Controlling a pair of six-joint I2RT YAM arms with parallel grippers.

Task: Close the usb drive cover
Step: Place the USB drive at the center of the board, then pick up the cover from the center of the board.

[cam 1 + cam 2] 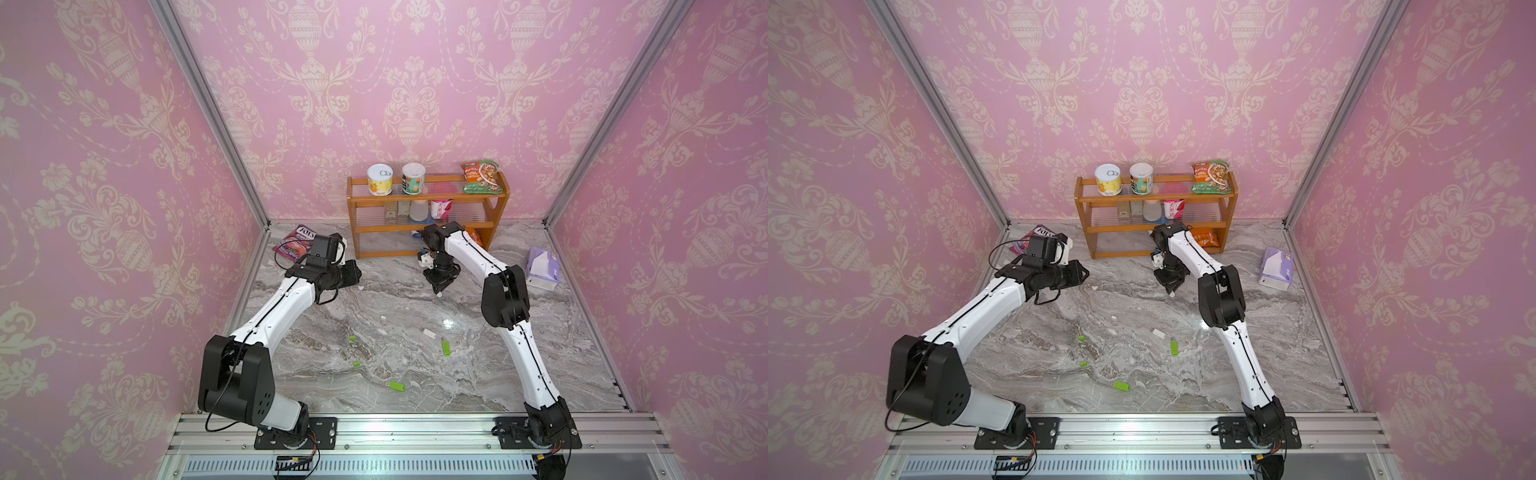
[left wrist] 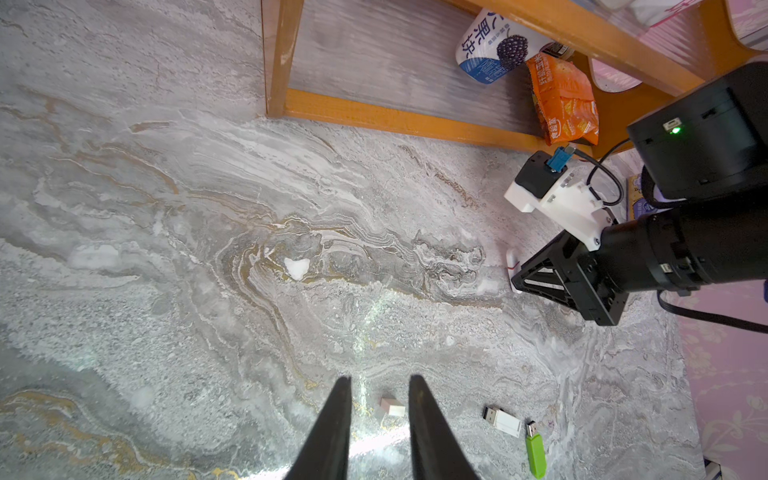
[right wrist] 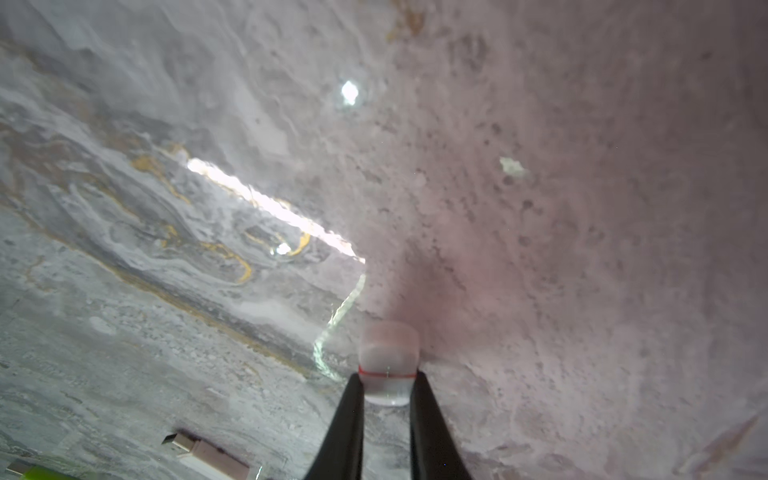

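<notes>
My right gripper (image 1: pixel 439 290) (image 3: pixel 387 376) points down at the marble table and is shut on a translucent white USB piece with a red line (image 3: pixel 388 353) (image 2: pixel 513 266). I cannot tell whether that piece is a drive or a cover. A white USB drive with a bare plug (image 1: pixel 429 333) (image 2: pixel 503 420) lies mid-table beside a green drive (image 1: pixel 446 348) (image 2: pixel 535 451). A small white cover (image 1: pixel 383 318) (image 2: pixel 392 407) lies apart from them. My left gripper (image 1: pixel 355 272) (image 2: pixel 380 380) hovers at the back left, slightly open and holding nothing.
Another green drive (image 1: pixel 397 386) and two small green covers (image 1: pixel 352 339) (image 1: pixel 356 363) lie nearer the front. A wooden shelf (image 1: pixel 390 252) with cans and snacks stands at the back. A tissue pack (image 1: pixel 542 268) sits at the right and a snack packet (image 1: pixel 297 243) at the back left.
</notes>
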